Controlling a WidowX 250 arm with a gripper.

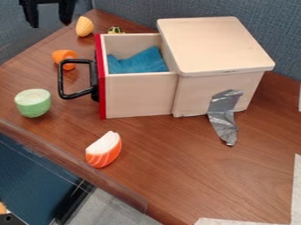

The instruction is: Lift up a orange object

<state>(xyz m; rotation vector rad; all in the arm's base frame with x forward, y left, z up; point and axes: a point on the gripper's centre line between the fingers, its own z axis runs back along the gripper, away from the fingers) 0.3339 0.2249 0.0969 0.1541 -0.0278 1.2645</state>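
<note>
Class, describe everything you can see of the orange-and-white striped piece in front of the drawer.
The toy salmon piece is wedge-shaped, with a plain white face and a curved orange side crossed by pale stripes. It looks smooth and hard, perhaps plastic or painted wood. It sits whole on the brown table, white face tilted upward, near the edge, touching nothing else.

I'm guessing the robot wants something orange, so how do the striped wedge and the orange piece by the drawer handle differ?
The striped wedge is orange with white streaks and a white upper part, while the orange piece looks plain orange. The wedge sits in the open, but the orange piece is partly behind the drawer handle. The wedge comes to a narrow tip; the orange piece looks rounder. Both rest on the brown table.
</note>
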